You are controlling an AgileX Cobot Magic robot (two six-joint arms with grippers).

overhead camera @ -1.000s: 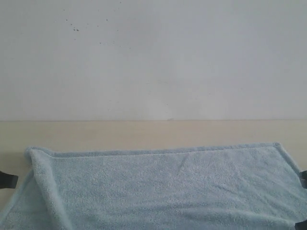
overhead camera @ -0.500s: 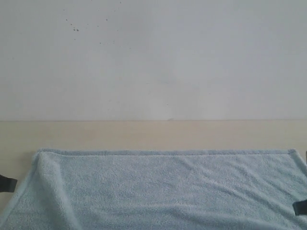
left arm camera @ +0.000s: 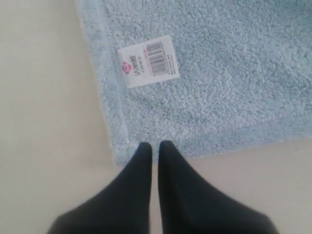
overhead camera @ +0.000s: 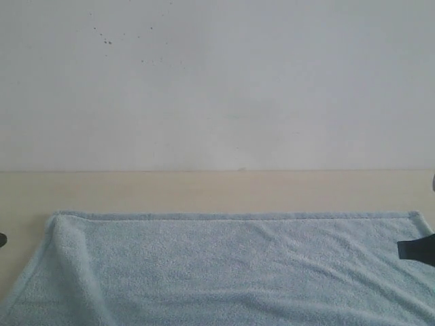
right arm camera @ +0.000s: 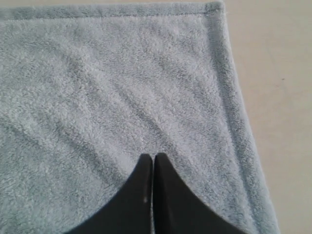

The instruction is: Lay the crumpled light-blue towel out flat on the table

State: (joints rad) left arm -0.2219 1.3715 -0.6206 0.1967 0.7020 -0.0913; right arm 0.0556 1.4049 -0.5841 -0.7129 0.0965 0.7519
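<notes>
The towel [overhead camera: 224, 272] is lying spread out on the table [overhead camera: 204, 190]. A bare strip of tabletop is showing between the towel's straight far hem and the wall [overhead camera: 217, 88]. A soft ridge is running down the towel near its left edge, and low ripples are crossing its middle.

The left gripper [left arm camera: 153, 146] is sitting at 1 corner of the towel. Its 2 dark fingers are pressing almost together, leaving only a hairline slit, and their tips are overlapping the corner hem. Whether they are pinching any cloth cannot be told. A white barcode label [left arm camera: 148, 61] is lying on the towel just inside the side hem near that corner.

The right gripper [right arm camera: 153, 157] is hanging over the towel just inside its right hem, near another corner. Its 2 fingers are closed tip to tip, gripping nothing visible, and the cloth beneath them is lying flat.
</notes>
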